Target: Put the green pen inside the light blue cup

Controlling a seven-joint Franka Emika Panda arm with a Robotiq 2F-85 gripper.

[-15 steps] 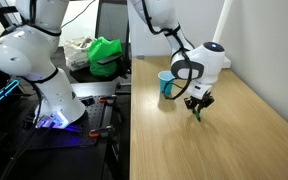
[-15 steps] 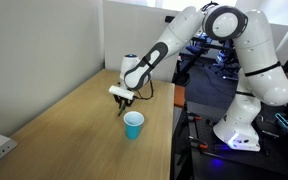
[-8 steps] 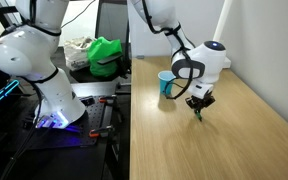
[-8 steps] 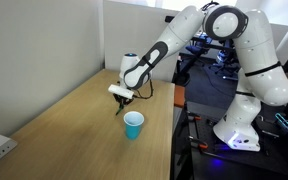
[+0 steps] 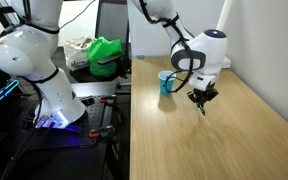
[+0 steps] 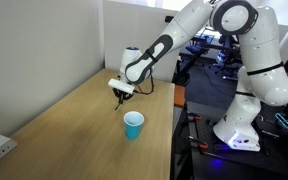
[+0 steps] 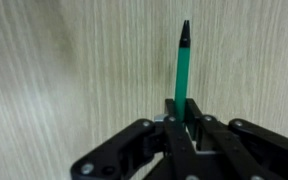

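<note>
Over the light wooden table (image 5: 234,140), the black claw (image 7: 184,115) is closed tight on the thin green pen (image 7: 183,65), which points down at the wood. The light blue plastic cup (image 5: 166,84) stands near, to the claw's left in an exterior view, not touching the pen.

Both exterior views look down from mid-distance at opposite ends of the pale wood-grain desk (image 5: 224,140), sharing it and the light blue plastic cup (image 6: 133,125), while the wrist view peers closely past the black end effector (image 7: 184,118) onto that desk.
</note>
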